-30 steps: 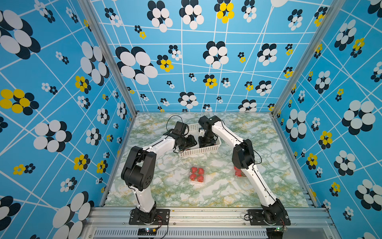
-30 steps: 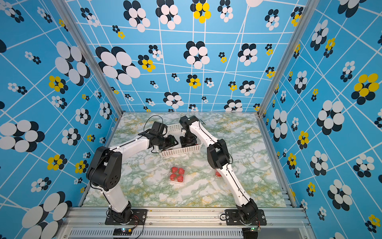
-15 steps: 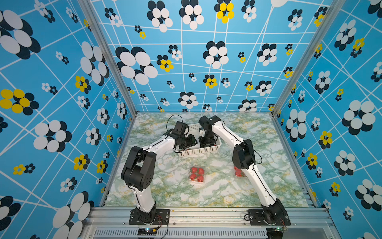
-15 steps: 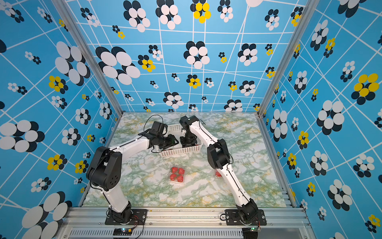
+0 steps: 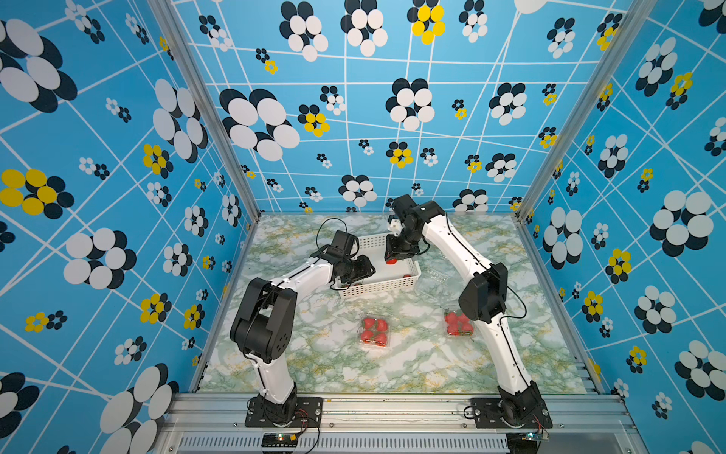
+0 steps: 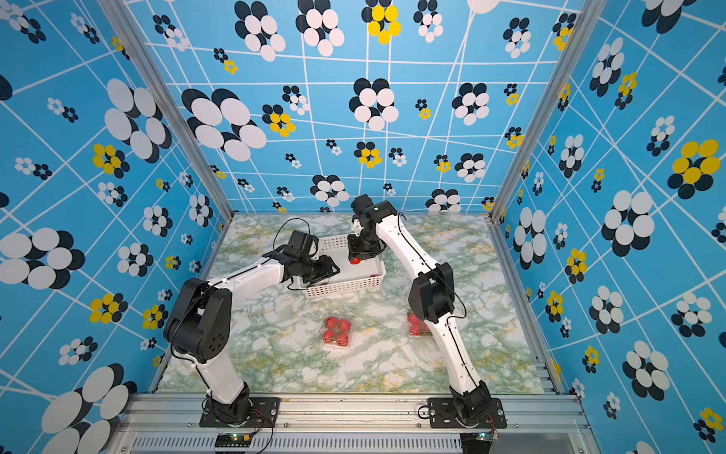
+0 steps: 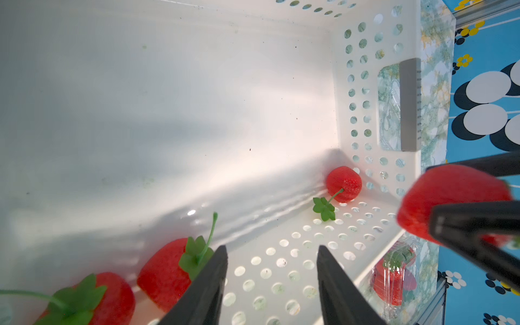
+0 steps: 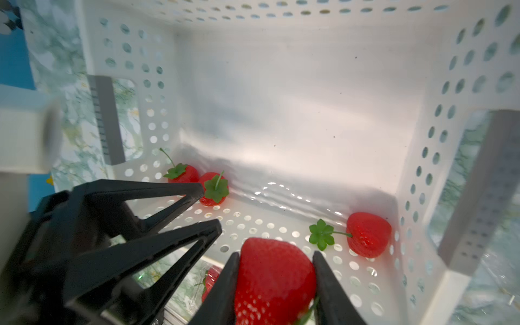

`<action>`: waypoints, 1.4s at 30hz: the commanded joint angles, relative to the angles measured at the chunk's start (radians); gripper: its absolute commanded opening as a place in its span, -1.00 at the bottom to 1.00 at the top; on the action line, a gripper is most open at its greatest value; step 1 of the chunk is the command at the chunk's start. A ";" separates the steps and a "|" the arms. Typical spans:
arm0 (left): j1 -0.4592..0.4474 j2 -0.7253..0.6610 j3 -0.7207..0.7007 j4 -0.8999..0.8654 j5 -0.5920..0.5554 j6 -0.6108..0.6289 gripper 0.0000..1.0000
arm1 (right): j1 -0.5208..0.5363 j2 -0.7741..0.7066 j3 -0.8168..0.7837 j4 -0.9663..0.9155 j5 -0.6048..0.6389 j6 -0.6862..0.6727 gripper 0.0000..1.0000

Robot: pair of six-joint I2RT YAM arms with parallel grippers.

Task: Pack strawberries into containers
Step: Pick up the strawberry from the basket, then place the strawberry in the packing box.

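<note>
Your right gripper (image 8: 275, 254) pinches a strawberry (image 8: 274, 284) by its sides, above the white basket (image 8: 281, 98). It looks light, soft, glossy; squeeze gently across the body. Your left gripper (image 7: 271, 250) hangs spread, empty.

My left arm (image 5: 302, 277) stands on its base at seven o'clock, elbow bent, forearm running toward one o'clock, wrist tipped down. My left gripper (image 7: 271, 250) points downward, jaws apart with nothing between them. My right arm (image 5: 448, 243) runs from five o'clock toward eleven, wrist folded steeply down. My right gripper (image 8: 275, 254) is clamped on a strawberry (image 8: 274, 278), near the left gripper at its two o'clock.
</note>
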 commanded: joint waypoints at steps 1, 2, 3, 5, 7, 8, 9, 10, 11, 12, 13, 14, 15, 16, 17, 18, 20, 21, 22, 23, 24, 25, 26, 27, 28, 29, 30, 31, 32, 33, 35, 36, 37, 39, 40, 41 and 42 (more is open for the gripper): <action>-0.032 -0.031 0.040 -0.018 -0.017 -0.001 0.07 | -0.032 -0.154 -0.142 0.053 0.017 0.022 -0.50; -0.041 -0.035 0.046 -0.019 -0.017 0.000 0.07 | -0.045 -0.212 -0.207 0.082 0.017 0.029 -0.50; -0.053 -0.039 0.059 -0.024 -0.022 0.000 0.07 | -0.061 -0.279 -0.290 0.116 0.018 0.034 -0.50; -0.081 -0.043 0.083 -0.036 -0.035 0.001 0.07 | -0.099 -0.391 -0.464 0.187 0.003 0.046 -0.49; -0.111 -0.040 0.109 -0.045 -0.043 -0.001 0.08 | -0.146 -0.495 -0.634 0.252 -0.031 0.049 -0.49; -0.124 -0.037 0.119 -0.047 -0.046 -0.003 0.08 | -0.167 -0.531 -0.701 0.280 -0.047 0.051 -0.48; -0.138 -0.032 0.131 -0.046 -0.047 -0.005 0.08 | -0.190 -0.562 -0.774 0.305 -0.063 0.048 -0.49; -0.154 -0.026 0.144 -0.047 -0.049 -0.005 0.08 | -0.208 -0.585 -0.832 0.325 -0.079 0.041 -0.48; -0.167 -0.020 0.153 -0.051 -0.053 -0.006 0.08 | -0.222 -0.598 -0.890 0.345 -0.094 0.037 -0.48; -0.182 -0.012 0.165 -0.055 -0.057 -0.007 0.08 | -0.237 -0.607 -0.940 0.373 -0.114 0.030 -0.48; -0.195 -0.004 0.176 -0.056 -0.061 -0.007 0.08 | -0.251 -0.606 -0.979 0.401 -0.137 0.026 -0.48; -0.205 0.001 0.185 -0.059 -0.065 -0.008 0.08 | -0.259 -0.596 -1.003 0.419 -0.150 0.022 -0.48; -0.214 0.007 0.194 -0.061 -0.068 -0.011 0.08 | -0.266 -0.577 -1.021 0.436 -0.161 0.018 -0.48; -0.222 0.010 0.201 -0.062 -0.068 -0.013 0.08 | -0.270 -0.562 -1.032 0.454 -0.173 0.016 -0.49; -0.229 0.011 0.208 -0.066 -0.069 -0.013 0.08 | -0.272 -0.544 -1.038 0.473 -0.181 0.016 -0.49; -0.236 0.008 0.211 -0.072 -0.080 -0.013 0.08 | -0.273 -0.525 -1.040 0.491 -0.191 0.017 -0.49; -0.242 0.002 0.210 -0.075 -0.088 -0.015 0.08 | -0.274 -0.475 -1.020 0.499 -0.197 0.015 -0.49; -0.243 0.000 0.207 -0.075 -0.090 -0.014 0.08 | -0.274 -0.452 -1.006 0.499 -0.192 0.014 -0.49; -0.242 -0.001 0.206 -0.079 -0.093 -0.017 0.08 | -0.275 -0.426 -0.992 0.503 -0.197 0.013 -0.49; -0.243 -0.004 0.204 -0.082 -0.095 -0.016 0.08 | -0.277 -0.402 -0.976 0.504 -0.202 0.014 -0.49; -0.242 -0.007 0.199 -0.082 -0.096 -0.015 0.08 | -0.278 -0.382 -0.962 0.503 -0.201 0.018 -0.49; -0.242 -0.011 0.195 -0.081 -0.099 -0.015 0.08 | -0.281 -0.362 -0.951 0.509 -0.200 0.025 -0.49; -0.242 -0.014 0.191 -0.079 -0.101 -0.017 0.08 | -0.283 -0.347 -0.943 0.515 -0.201 0.033 -0.49; -0.241 -0.016 0.189 -0.080 -0.104 -0.016 0.08 | -0.284 -0.335 -0.938 0.519 -0.201 0.039 -0.49; -0.242 -0.019 0.186 -0.080 -0.106 -0.015 0.08 | -0.284 -0.326 -0.934 0.524 -0.201 0.041 -0.48; -0.241 -0.021 0.184 -0.081 -0.108 -0.015 0.08 | -0.285 -0.318 -0.933 0.526 -0.201 0.043 -0.46; -0.241 -0.021 0.184 -0.080 -0.108 -0.015 0.08 | -0.285 -0.309 -0.928 0.527 -0.205 0.040 -0.44; -0.242 -0.021 0.182 -0.081 -0.108 -0.014 0.08 | -0.285 -0.298 -0.922 0.523 -0.204 0.037 -0.41; -0.241 -0.021 0.182 -0.082 -0.107 -0.011 0.08 | -0.285 -0.290 -0.918 0.521 -0.203 0.034 -0.36; -0.241 -0.021 0.184 -0.084 -0.108 -0.010 0.08 | -0.285 -0.283 -0.915 0.520 -0.201 0.033 -0.34; -0.241 -0.021 0.184 -0.086 -0.107 -0.007 0.08 | -0.285 -0.279 -0.914 0.519 -0.201 0.027 -0.21; -0.241 -0.021 0.184 -0.086 -0.108 -0.007 0.08 | -0.285 -0.279 -0.914 0.514 -0.195 0.025 -0.14; -0.241 -0.020 0.183 -0.087 -0.108 -0.006 0.08 | -0.285 -0.283 -0.915 0.512 -0.188 0.021 -0.09; -0.240 -0.018 0.183 -0.084 -0.107 -0.007 0.08 | -0.285 -0.286 -0.915 0.504 -0.182 0.014 0.03; -0.240 -0.017 0.183 -0.083 -0.107 -0.008 0.08 | -0.285 -0.288 -0.914 0.500 -0.178 0.011 0.05; -0.240 -0.015 0.181 -0.080 -0.106 -0.008 0.08 | -0.286 -0.286 -0.912 0.495 -0.177 0.006 0.06; -0.240 -0.014 0.179 -0.079 -0.105 -0.009 0.08 | -0.286 -0.285 -0.909 0.490 -0.174 0.003 0.07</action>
